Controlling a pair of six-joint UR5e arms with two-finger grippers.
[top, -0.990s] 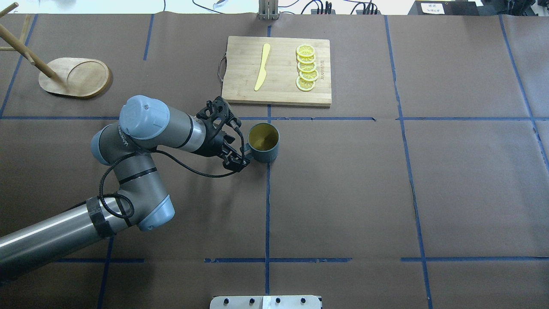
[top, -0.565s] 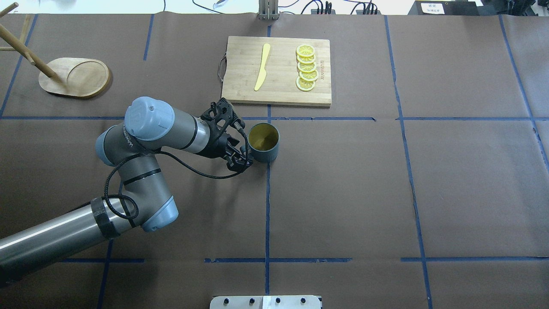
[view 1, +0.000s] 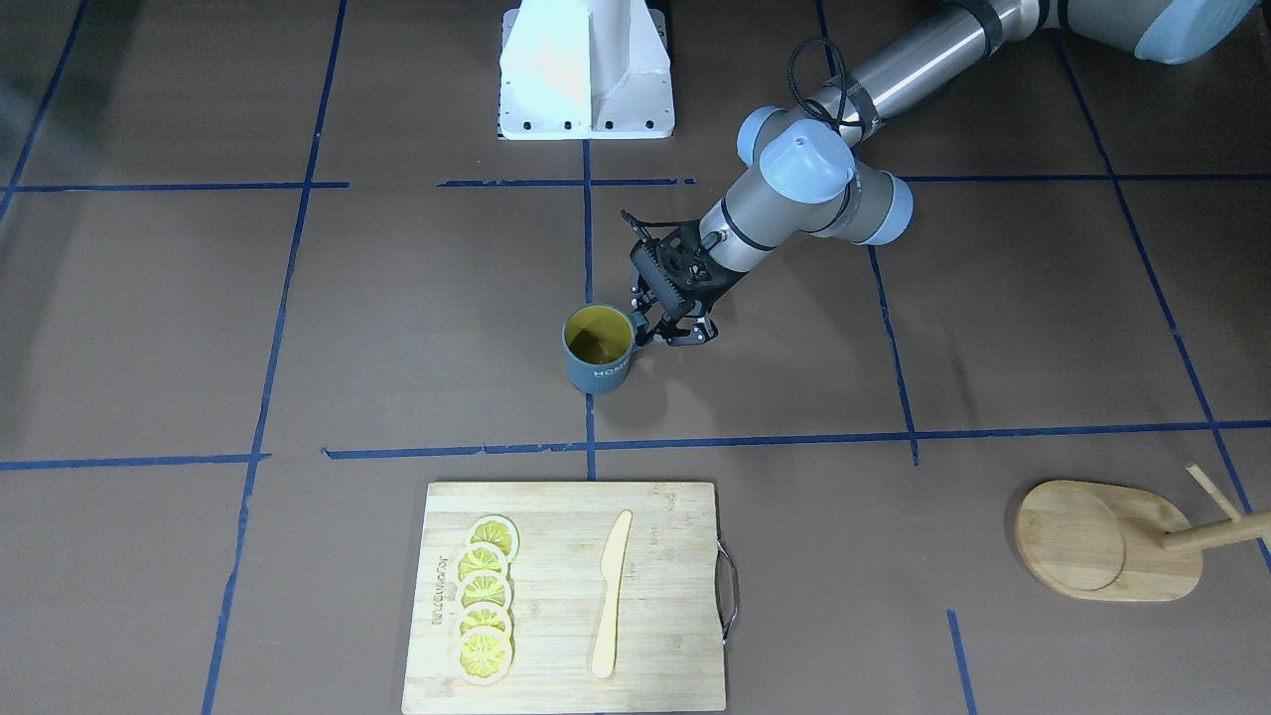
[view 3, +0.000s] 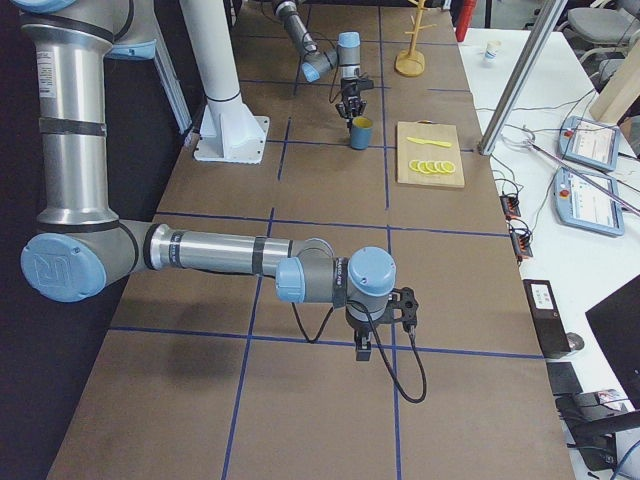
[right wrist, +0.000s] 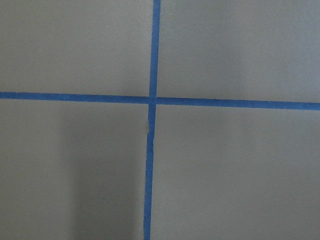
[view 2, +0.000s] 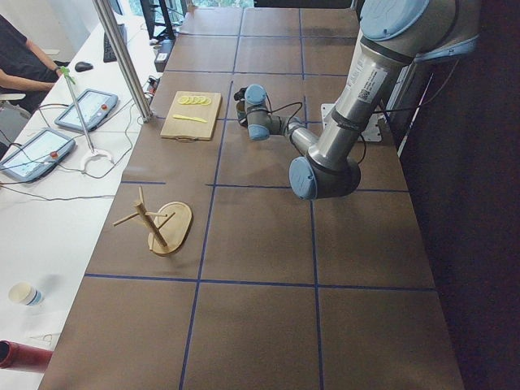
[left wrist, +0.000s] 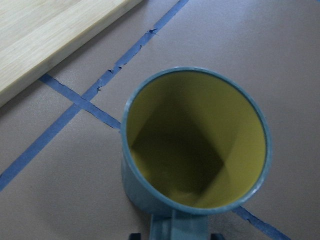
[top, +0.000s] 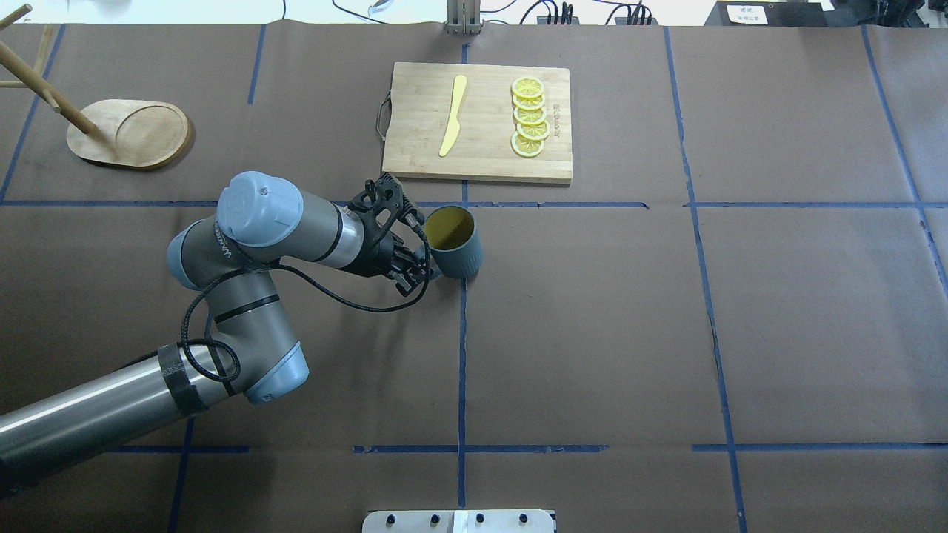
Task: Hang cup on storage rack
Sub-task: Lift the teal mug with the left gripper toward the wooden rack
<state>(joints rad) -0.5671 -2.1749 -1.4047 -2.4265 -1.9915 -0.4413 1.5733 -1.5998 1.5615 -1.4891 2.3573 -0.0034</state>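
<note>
The cup (top: 458, 254), dark grey-teal with a yellow inside, is near the table's middle and leans with its mouth tipped toward the cutting board. It also shows in the front view (view 1: 599, 350) and fills the left wrist view (left wrist: 195, 145). My left gripper (top: 423, 267) is closing on the cup's handle (left wrist: 179, 228), on the cup's left. The storage rack (top: 132, 135) stands at the far left, well apart from the cup; it also shows in the front view (view 1: 1104, 541). My right gripper (view 3: 366, 342) shows only in the exterior right view, low over the table; it is open.
A bamboo cutting board (top: 485, 155) with a yellow knife (top: 452, 115) and several lemon slices (top: 529, 117) lies just beyond the cup. Blue tape lines cross the brown table cover. The robot's white base (view 1: 586, 70) stands at the near edge.
The left gripper has closed in on the handle and the cup, upright before, now leans with its mouth shifted toward the cutting board. The left arm has edged slightly right.
</note>
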